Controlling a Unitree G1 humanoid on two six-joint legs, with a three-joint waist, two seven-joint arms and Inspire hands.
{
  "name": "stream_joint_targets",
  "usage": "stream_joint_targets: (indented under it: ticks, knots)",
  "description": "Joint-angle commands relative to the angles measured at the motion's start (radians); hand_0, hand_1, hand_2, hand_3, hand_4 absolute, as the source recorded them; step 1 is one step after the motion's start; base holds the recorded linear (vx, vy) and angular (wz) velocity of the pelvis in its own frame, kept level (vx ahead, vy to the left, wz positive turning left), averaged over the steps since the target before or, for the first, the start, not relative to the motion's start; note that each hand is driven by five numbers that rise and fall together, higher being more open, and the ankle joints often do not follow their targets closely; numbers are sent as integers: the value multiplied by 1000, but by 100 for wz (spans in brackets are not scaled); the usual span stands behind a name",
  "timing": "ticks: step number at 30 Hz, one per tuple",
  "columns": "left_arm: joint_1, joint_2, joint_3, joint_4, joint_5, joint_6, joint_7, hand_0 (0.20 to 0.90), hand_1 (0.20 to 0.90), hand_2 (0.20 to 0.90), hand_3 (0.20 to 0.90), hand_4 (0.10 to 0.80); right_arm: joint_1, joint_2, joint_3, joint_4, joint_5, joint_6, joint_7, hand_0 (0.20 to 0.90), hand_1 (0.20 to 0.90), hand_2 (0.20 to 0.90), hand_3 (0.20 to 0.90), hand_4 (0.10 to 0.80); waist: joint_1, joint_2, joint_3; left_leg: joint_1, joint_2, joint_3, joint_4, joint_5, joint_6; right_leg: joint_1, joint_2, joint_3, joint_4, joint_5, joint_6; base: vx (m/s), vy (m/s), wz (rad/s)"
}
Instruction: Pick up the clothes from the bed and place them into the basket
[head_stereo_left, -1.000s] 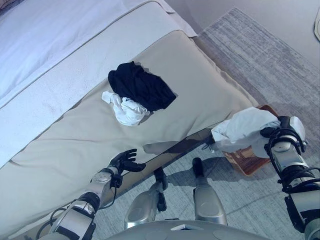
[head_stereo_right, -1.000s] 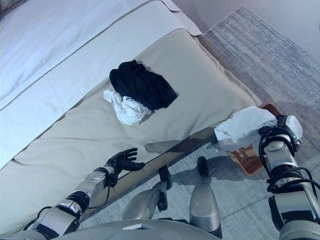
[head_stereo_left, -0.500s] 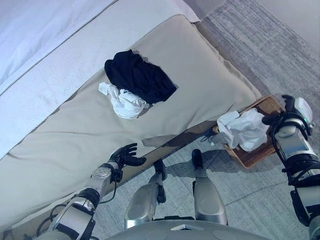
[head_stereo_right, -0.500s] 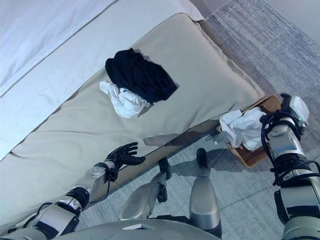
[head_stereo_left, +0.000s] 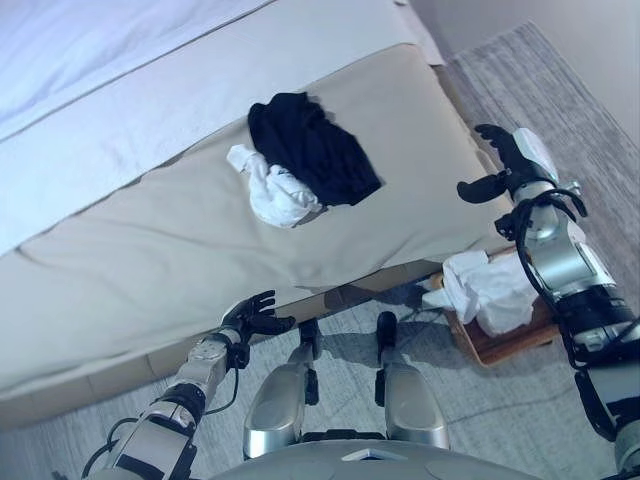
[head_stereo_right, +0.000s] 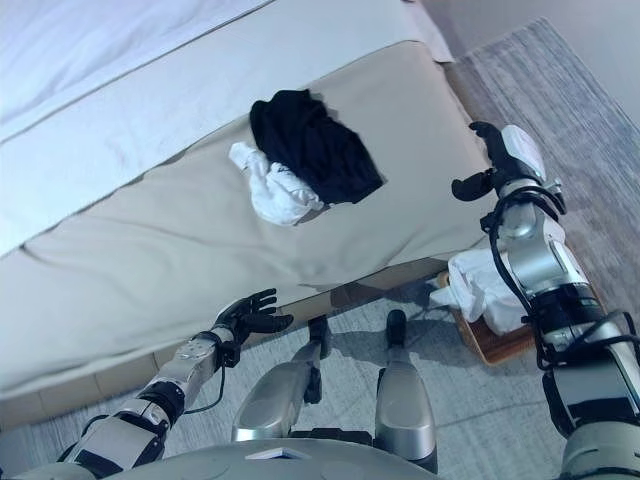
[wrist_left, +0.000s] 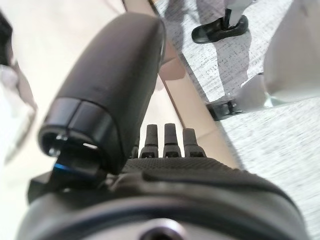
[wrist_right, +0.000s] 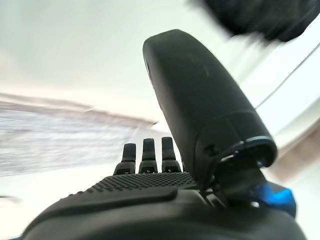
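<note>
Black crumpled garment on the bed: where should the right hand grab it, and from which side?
Best guess: pinch the raised folds at the middle of the black crumpled garment, coming from above and from the robot's right. It lies bunched on the beige bed cover, so the folds give something to pinch. Its left edge overlaps the white crumpled cloth, so that side is worse. The right hand is open above the bed's right edge.

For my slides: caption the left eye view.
Right hand empty above bed; white garment in basket; two remain.
</note>
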Motion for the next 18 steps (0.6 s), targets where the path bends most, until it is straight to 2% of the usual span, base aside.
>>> stream_joint_targets:
  ticks: [1,8,12,18]
  knots:
    - [48,66,-31,30,-17,-25,10,900,900,900,900,800,-148,-1,49,147,41,-45,-109,900,900,900,900,800,82,-106,-103,-58,-77,-10,127,-125,55,-102,-17,13,171,-66,-48,64,65,63]
    - [24,117,-53,64,-57,-40,19,900,900,900,900,800,-343,63,69,420,201,-34,-227,900,900,900,900,800,181,-117,-38,-121,-86,-68,151,-117,71,-136,-33,-63,204,-60,-32,67,27,45]
    - [35,129,-53,63,-67,-57,15,900,900,900,900,800,-399,72,45,511,308,-1,-266,900,900,900,900,800,212,-116,-9,-178,-95,-79,199,-124,79,-173,-42,-80,234,-62,-28,66,22,32]
    - [45,129,-66,20,-79,-106,-2,900,900,900,900,800,-497,75,28,626,396,23,-317,900,900,900,900,800,246,-91,54,-265,-115,-83,288,-141,90,-245,-59,-88,298,-63,-19,43,29,9]
